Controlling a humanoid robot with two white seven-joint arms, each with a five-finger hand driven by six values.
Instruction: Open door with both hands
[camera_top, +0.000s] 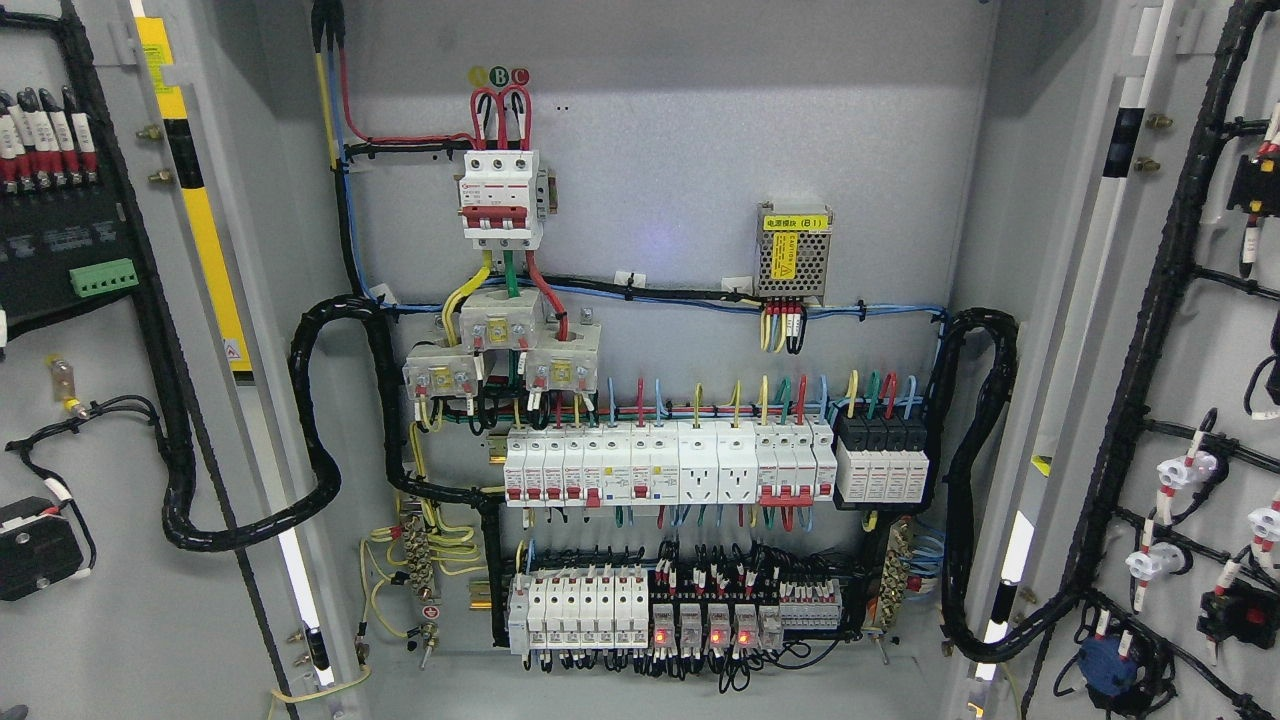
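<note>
Standing upright, both doors (120, 400) swung wide toward camera.

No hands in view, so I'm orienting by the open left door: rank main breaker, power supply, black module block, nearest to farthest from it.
1. main breaker, upper left
2. power supply, upper right
3. black module block, right, lower
</note>
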